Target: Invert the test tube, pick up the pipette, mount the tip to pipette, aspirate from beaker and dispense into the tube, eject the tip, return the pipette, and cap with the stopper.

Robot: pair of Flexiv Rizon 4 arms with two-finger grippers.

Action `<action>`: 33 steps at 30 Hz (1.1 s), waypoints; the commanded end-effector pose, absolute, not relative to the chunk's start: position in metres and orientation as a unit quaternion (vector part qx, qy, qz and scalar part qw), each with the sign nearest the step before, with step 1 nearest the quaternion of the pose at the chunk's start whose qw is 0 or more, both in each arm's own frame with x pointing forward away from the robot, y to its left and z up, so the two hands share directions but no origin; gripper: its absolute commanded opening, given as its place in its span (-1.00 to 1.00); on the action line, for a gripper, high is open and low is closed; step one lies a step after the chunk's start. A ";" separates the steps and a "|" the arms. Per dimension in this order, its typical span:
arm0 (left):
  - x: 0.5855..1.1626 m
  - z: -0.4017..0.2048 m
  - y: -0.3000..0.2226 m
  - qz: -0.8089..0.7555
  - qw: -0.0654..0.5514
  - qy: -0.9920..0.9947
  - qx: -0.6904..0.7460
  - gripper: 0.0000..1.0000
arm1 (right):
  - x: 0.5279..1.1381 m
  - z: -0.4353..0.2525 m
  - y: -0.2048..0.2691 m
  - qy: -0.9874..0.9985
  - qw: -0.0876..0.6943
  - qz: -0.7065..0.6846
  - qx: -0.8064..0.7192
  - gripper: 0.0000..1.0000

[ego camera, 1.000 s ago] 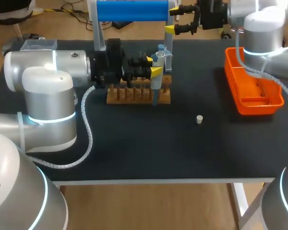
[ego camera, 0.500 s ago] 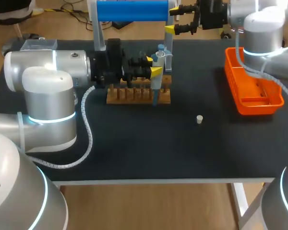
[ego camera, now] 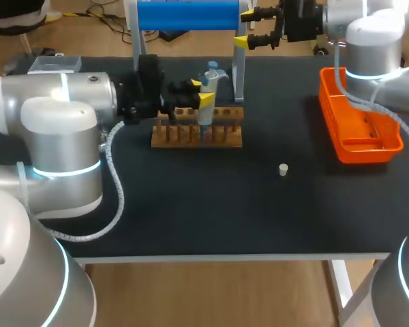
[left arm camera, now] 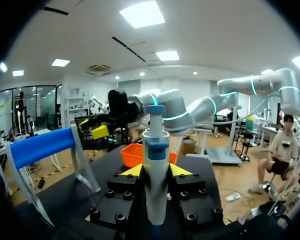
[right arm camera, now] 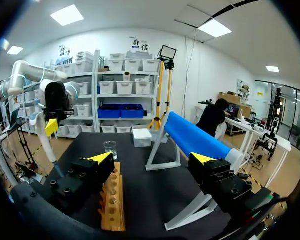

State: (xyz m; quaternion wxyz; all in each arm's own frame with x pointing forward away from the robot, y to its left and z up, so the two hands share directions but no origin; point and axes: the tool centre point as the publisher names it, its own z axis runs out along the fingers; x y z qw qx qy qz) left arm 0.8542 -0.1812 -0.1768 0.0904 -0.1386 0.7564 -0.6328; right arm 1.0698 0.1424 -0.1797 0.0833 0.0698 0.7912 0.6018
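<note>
- HELD UPRIGHT: In the left wrist view, the left gripper (left arm camera: 156, 171) pinches the blue-and-white pipette (left arm camera: 156, 150) between its yellow tips. The head view places the pipette over the wooden rack (ego camera: 198, 133), though whether it touches the rack cannot be told.
- Only the right wrist view shows the clear beaker (right arm camera: 110, 148), which stands on the table just beyond the rack's far end. Its contents cannot be made out.
- The right gripper (right arm camera: 151, 159) hangs with its fingers spread wide, near the blue roller stand (right arm camera: 192, 134).
- Only the head view shows the small white stopper (ego camera: 283, 169), lying on the black table (ego camera: 191, 204) well apart from the rack.
- The orange tray (ego camera: 360, 129) sits by the table's right edge. What lies inside is too unclear to tell.
</note>
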 end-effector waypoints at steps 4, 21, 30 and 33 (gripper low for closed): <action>0.858 -0.166 -0.126 -0.606 0.097 0.774 -0.157 -1.00 | 1.070 -0.179 0.141 0.792 0.082 0.601 0.069 1.00; 0.916 -0.154 -0.053 -0.560 0.098 0.799 -0.196 -1.00 | 1.070 -0.179 0.141 0.792 0.082 0.601 0.069 1.00; 0.954 -0.151 -0.035 -0.546 0.100 0.802 -0.220 -1.00 | 1.070 -0.179 0.141 0.792 0.082 0.601 0.069 1.00; 0.967 -0.149 -0.032 -0.542 0.104 0.803 -0.226 -1.00 | 1.070 -0.179 0.141 0.792 0.082 0.601 0.069 1.00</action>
